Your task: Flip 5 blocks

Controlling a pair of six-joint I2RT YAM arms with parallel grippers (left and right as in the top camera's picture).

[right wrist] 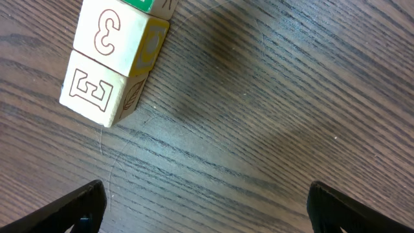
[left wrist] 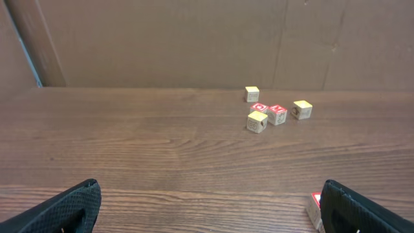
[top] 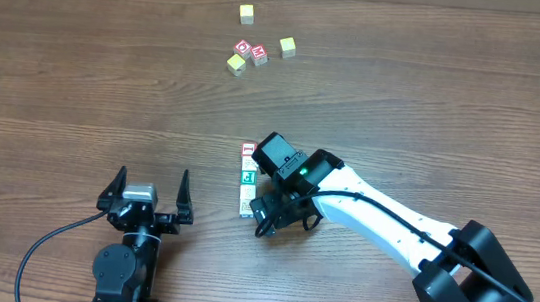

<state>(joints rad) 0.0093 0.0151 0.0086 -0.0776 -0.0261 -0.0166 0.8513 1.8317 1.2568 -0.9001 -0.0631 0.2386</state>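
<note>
One splayed right end effector beside blocks

blocks: touching row, upper left | jaws: wide apart | table: wood

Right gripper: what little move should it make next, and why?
Probably slide the open right gripper sideways over the row of whitish wooden letter cubes: in the wrist view they lie ahead and off to one side, not between its fingers.

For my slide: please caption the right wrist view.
Open right gripper above brown wooden table, near a row of small whitish wooden alphabet blocks.
</note>
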